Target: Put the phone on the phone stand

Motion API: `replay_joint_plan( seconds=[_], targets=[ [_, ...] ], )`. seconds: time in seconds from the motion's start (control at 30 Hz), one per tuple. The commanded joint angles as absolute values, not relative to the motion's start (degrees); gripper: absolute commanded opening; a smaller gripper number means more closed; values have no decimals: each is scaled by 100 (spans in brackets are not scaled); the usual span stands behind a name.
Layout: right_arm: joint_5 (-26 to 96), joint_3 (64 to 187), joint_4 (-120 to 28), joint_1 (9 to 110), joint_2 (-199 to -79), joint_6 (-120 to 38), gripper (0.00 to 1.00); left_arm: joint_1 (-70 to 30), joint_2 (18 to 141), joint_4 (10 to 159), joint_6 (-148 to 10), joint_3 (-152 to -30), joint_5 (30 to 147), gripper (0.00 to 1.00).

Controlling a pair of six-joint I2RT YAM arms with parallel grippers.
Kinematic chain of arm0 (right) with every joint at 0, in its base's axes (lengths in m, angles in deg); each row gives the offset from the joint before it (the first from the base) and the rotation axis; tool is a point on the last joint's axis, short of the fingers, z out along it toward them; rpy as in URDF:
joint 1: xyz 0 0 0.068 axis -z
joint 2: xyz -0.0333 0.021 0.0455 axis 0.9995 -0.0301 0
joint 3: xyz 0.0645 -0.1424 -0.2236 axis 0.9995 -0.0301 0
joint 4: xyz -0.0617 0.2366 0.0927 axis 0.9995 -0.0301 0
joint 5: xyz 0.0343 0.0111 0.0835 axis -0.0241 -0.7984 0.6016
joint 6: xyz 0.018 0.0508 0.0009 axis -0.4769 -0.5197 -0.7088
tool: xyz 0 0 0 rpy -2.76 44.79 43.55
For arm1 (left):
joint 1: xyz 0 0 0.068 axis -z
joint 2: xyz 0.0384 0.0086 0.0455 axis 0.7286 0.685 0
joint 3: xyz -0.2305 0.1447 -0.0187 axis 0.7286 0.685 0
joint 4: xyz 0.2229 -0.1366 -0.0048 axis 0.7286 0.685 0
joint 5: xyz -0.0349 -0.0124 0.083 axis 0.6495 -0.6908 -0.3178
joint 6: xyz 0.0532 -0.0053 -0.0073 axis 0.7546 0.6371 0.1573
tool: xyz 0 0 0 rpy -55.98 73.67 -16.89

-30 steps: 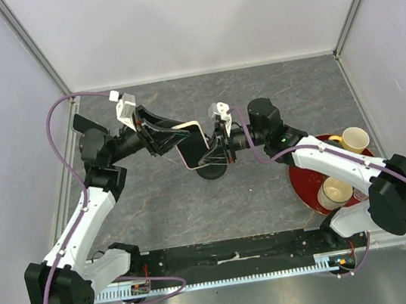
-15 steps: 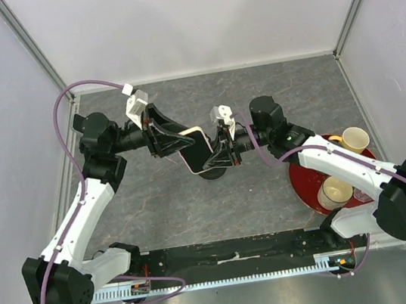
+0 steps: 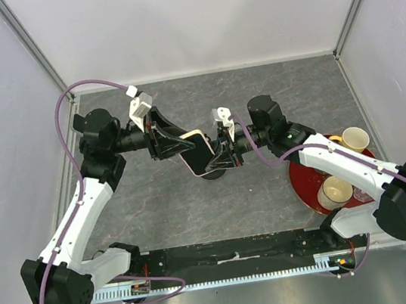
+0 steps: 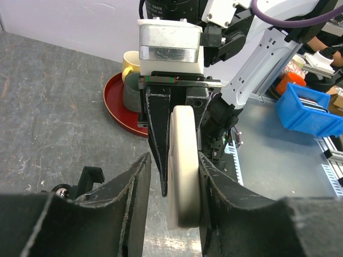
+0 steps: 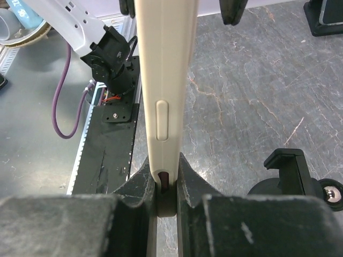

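Top external view shows you the phone (image 3: 198, 152) up off the table (image 3: 255, 91), near its middle, held where your two arms meet. Your right gripper (image 3: 219, 156) comes at it from 3 o'clock and your left gripper (image 3: 183, 144) from 10 o'clock. The stand (image 3: 212, 173) sits on the table just by the phone, at 5 o'clock from it. A red tray (image 3: 299, 183) with cups (image 3: 335, 192) lies well off at 4 o'clock.

In the right wrist view, your right gripper (image 5: 164, 160) is pinched tight on one end of the phone (image 5: 163, 64), one finger on each flat side. The stand (image 5: 286, 163) is low at 4 o'clock, apart from the phone.

In the left wrist view, the phone (image 4: 184, 160) stands on edge between the fingers of your left gripper (image 4: 172, 158). The finger at 3 o'clock looks to touch it. The finger (image 4: 136, 193) at 9 o'clock has a gap, so this gripper is partly open around the phone and does not hold it.
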State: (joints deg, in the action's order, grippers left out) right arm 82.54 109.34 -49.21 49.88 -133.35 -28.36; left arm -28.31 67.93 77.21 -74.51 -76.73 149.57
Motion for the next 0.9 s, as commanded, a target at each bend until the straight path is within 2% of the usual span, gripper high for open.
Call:
replay_joint_plan(
  seconds=[0.0, 0.13, 0.23, 0.27, 0.33, 0.37, 0.43, 0.47, 0.53, 0.57, 0.67, 0.7, 0.73, 0.8, 0.83, 0.87],
  targets=[
    [8493, 11276, -4663, 4995, -13128, -2651, 0, -2778, 6726, 7904, -7111, -7887, 14988, 45],
    [8563, 11328, -4654, 4995, -13145, -2669, 0, -2743, 6709, 7913, -7085, -7896, 15015, 46],
    [8581, 11355, -4663, 4995, -13215, -2695, 0, -2743, 6665, 7939, -7032, -7887, 14927, 37],
    [8555, 11373, -4672, 4995, -13224, -2695, 0, -2743, 6682, 7904, -7128, -7879, 14935, 26],
    [8494, 11399, -4698, 4995, -13259, -2704, 0, -2734, 6674, 7658, -7251, -7809, 14909, 14],
    [8432, 11390, -4698, 4995, -13259, -2704, 6, -2734, 6621, 7614, -7287, -7791, 14840, 8],
    [8248, 11373, -4689, 4995, -13251, -2713, 22, -2734, 6525, 7561, -7278, -7686, 14490, 2],
    [8160, 11364, -4672, 4978, -13251, -2730, 35, -2734, 6411, 7544, -7270, -7650, 14366, 2],
    [7844, 11338, -4584, 4986, -13259, -2826, 50, -2734, 6279, 7421, -7313, -7537, 13998, 2],
    [7721, 11338, -4558, 4978, -13268, -2862, 63, -2734, 6165, 7403, -7366, -7501, 13856, 2],
    [6923, 11320, -4356, 4986, -13260, -3133, 82, -2743, 6006, 7508, -7262, -7413, 13066, 2],
    [6642, 11294, -4138, 4986, -13242, -3248, 84, -2761, 5884, 7552, -7226, -7378, 12576, 2],
    [5812, 11207, -4014, 4986, -13172, -3362, 87, -2778, 5804, 7587, -7199, -7360, 12328, 2],
    [4807, 11144, -3663, 4986, -13110, -3933, 89, -2857, 5551, 7605, -7190, -7273, 11531, 2],
    [3558, 11144, -3626, 4969, -13110, -4152, 90, -2883, 5427, 7640, -7164, -7237, 11204, 2],
    [2980, 11153, -3617, 4951, -13110, -4363, 89, -2919, 5313, 7666, -7155, -7185, 10896, 2]
  ],
)
